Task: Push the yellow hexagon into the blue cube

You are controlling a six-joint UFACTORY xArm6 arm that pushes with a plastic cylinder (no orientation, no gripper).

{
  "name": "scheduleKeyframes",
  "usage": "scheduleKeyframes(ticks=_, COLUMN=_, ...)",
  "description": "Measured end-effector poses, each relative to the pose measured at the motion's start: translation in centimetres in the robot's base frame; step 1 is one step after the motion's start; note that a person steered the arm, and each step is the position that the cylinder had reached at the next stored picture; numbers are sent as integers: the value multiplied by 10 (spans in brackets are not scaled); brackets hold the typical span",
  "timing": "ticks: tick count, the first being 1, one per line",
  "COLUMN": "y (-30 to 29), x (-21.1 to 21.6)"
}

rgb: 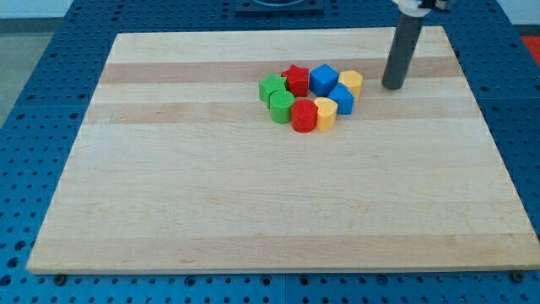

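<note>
The blocks lie in one tight cluster near the top middle of the wooden board (pixel 253 203). The blue cube (pixel 324 78) is at the cluster's top. The yellow hexagon (pixel 352 83) is just to its right, at the cluster's right edge, close to or touching the cube. My tip (pixel 392 86) stands on the board to the right of the yellow hexagon, a small gap away and touching no block.
Other blocks in the cluster are a second blue block (pixel 341 98), a second yellow block (pixel 326 113), a red star (pixel 296 79), a round red block (pixel 305 116) and two green blocks (pixel 271 87) (pixel 282 107). The board's right edge (pixel 485 118) is beyond the rod.
</note>
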State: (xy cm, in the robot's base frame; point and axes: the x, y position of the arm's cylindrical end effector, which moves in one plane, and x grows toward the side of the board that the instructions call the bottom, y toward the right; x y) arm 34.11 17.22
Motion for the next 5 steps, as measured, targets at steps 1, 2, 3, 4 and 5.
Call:
scheduleKeyframes(ticks=1, y=-8, x=5)
scheduleKeyframes(ticks=2, y=-12, x=5)
scheduleKeyframes(ticks=3, y=-13, x=5)
scheduleKeyframes(ticks=4, y=-20, x=5)
scheduleKeyframes(ticks=5, y=-33, x=5)
